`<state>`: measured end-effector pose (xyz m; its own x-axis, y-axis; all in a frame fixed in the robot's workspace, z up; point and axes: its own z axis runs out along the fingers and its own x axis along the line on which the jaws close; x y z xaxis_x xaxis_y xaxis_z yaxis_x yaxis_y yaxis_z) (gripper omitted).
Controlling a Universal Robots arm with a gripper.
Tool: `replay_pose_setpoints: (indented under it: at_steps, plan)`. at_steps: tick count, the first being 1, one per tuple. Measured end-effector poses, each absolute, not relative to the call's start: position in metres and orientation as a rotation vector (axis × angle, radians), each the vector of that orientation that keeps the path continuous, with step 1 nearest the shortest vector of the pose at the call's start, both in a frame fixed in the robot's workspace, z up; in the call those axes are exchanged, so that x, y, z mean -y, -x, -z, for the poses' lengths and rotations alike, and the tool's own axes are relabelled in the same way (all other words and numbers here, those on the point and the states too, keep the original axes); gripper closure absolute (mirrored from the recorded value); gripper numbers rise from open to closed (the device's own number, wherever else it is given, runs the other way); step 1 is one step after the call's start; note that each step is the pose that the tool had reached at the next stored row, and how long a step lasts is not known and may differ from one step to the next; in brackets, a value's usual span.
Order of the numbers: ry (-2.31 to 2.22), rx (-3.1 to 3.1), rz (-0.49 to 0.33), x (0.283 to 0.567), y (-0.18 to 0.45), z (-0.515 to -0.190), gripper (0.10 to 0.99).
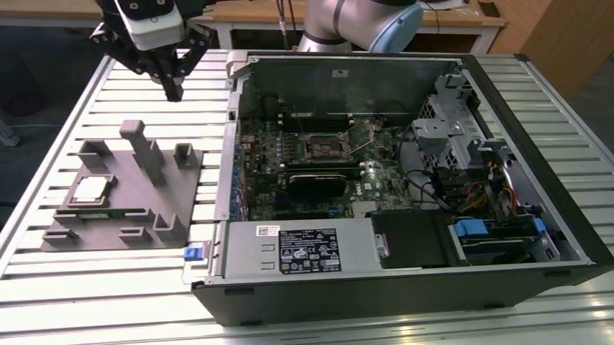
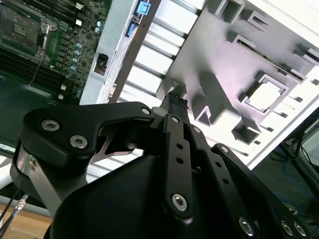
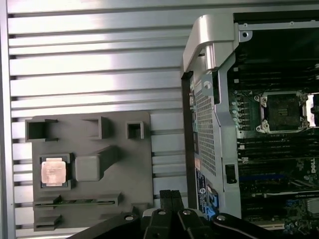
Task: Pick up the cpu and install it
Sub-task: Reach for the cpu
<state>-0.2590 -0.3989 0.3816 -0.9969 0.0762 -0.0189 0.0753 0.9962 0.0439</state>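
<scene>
The cpu (image 1: 89, 189) (image 2: 264, 94) (image 3: 53, 172), a small square chip with a pale metal top, lies in a square pocket of the grey fixture (image 1: 125, 226) (image 3: 134, 164) on the slatted table. My gripper (image 1: 172, 92) (image 2: 174, 99) (image 3: 172, 195) hangs well above the table beyond the fixture's far edge, apart from the cpu. Its black fingers are pressed together, shut on nothing. Inside the open computer case (image 1: 537, 100), the motherboard's empty cpu socket (image 1: 321, 147) (image 3: 284, 112) (image 2: 20, 30) shows with its metal frame.
A thin green memory strip (image 1: 96, 213) (image 3: 75, 200) sits in a slot of the fixture, near upright grey posts (image 1: 144, 147). The case holds a white-labelled silver-grey box (image 1: 302, 248), drive bays and cables on the exterior view's right. The case's raised wall (image 3: 209, 59) stands between fixture and motherboard.
</scene>
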Motion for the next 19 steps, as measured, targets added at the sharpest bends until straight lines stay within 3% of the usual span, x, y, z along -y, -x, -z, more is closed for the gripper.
replay_pose_setpoints:
  at_steps: [19]
  plan:
    - [-0.119,-3.121,-0.067,0.399,0.279,-0.379,0.969]
